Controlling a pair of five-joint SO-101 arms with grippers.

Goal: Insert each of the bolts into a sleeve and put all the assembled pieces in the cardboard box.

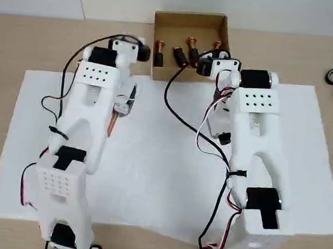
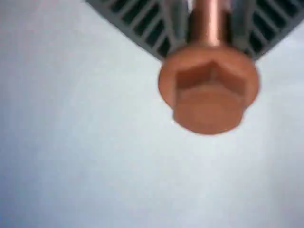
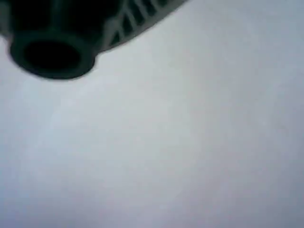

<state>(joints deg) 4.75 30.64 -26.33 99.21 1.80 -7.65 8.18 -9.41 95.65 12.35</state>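
- Step in hand: mating 1 bolt with 1 sleeve. The 2 parts were each held by a separate arm, on the near side of the cardboard box point(image 1: 190, 19), and were not yet joined.
- Left gripper point(image 1: 120, 111): closed on the shaft of the copper-coloured bolt point(image 2: 209, 92). The hex head was free and pointed down and away from the box, over the white sheet point(image 1: 151, 170).
- Right gripper point(image 1: 223, 135): closed on the black sleeve point(image 3: 51, 54). The open bore was exposed and clear of the sheet.
- Location of parts: the bolt hung short of the box's left corner and the sleeve short of its right corner, well apart from each other.
- Box contents: 4 assembled pieces point(image 1: 180, 56) lay inside, the 4th partly hidden behind the right arm. By that count the task appeared well advanced.
- Left arm pose: extended toward the box, wrist pitched down, gripper above the sheet.
- Right arm pose: extended alongside, its wrist joint overlapping the box's near edge and its gripper tucked back under the forearm.
- Next move, as judged: bring both grippers together and align the bolt axis with the sleeve bore. The bolt was gripped by the shaft, so the free length for insertion looked short; a regrip might be required.
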